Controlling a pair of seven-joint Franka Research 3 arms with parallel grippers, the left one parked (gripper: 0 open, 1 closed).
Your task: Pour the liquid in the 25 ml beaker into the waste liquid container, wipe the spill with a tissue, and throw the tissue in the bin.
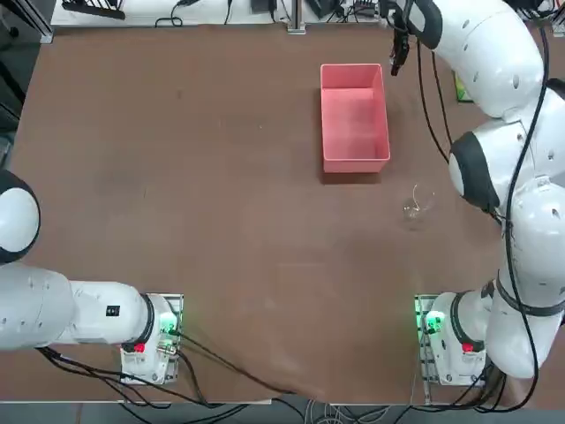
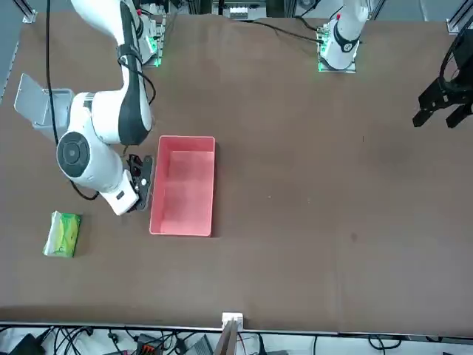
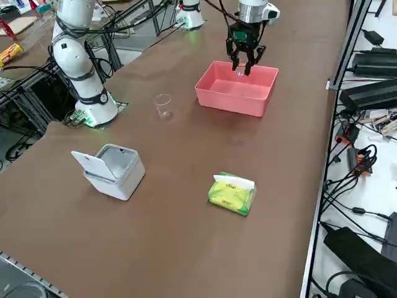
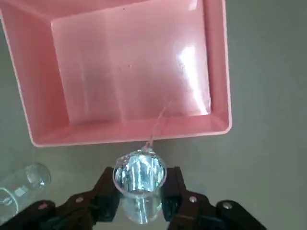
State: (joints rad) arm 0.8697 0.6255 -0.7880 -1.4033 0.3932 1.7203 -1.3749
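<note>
Fingers [image 4: 140, 203] clasp 25 ml beaker [image 4: 139, 184] above brown table [image 1: 177, 177].

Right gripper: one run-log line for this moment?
phase: pouring | right gripper: shut on 25 ml beaker, tilted at rim of pink tray | thin stream toward tray | tissue pack, bin: untouched

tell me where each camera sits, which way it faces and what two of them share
Top: overhead, looking down; both arm bases at the bottom, pink tray above centre.
Front: across the table, facing the robot; right arm left of the tray.
Right side: raised at the robot's right, looking diagonally past the bin and tissue pack.
Right wrist: on the arm; right pincer holds the small beaker at the tray's rim.
Top and right side share the larger beaker.
</note>
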